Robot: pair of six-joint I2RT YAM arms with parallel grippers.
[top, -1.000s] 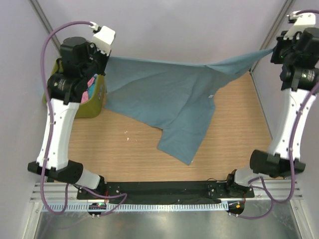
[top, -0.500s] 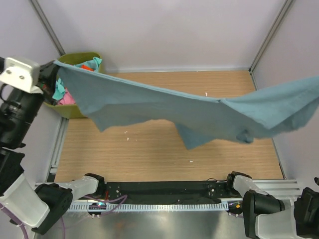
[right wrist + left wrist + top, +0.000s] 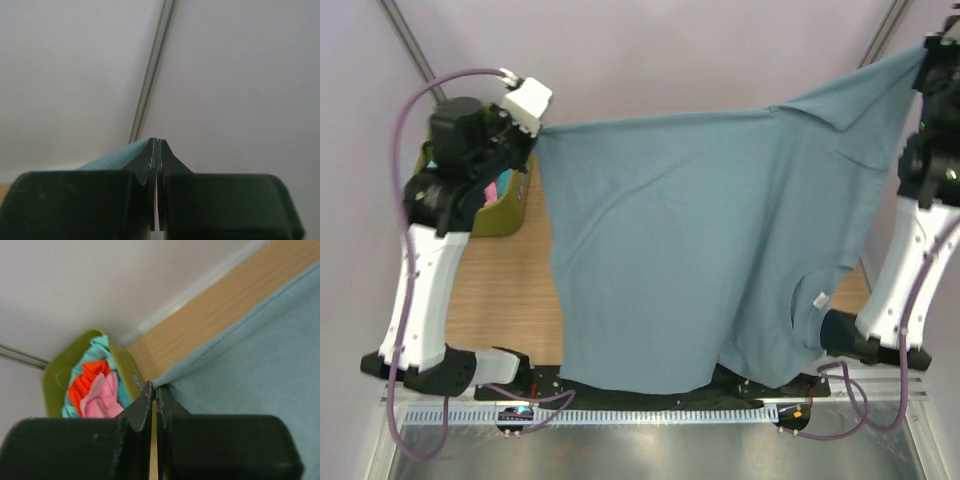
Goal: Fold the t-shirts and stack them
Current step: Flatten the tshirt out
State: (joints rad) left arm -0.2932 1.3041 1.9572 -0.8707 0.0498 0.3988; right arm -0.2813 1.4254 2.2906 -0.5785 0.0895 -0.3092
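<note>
The left claw (image 3: 155, 390) is pinched shut on a corner of the slate-blue t-shirt (image 3: 690, 250), and the seamed edge runs taut away from its fingertips. The right claw (image 3: 156, 142) is clamped on a fold of the same cloth, raised high at the far right. Held well apart and lifted, the two claws pull the top edge nearly straight. The shirt therefore hangs open like a sheet, its lower edge draping over the near side of the tabletop (image 3: 510, 290) and its white neck label (image 3: 817, 298) low on the right. This looks like spreading the shirt before laying it flat to fold. Beside the left arm, the olive-green bin (image 3: 50, 390) holds the pink, orange-red and turquoise shirts (image 3: 95, 385), not yet folded.
</note>
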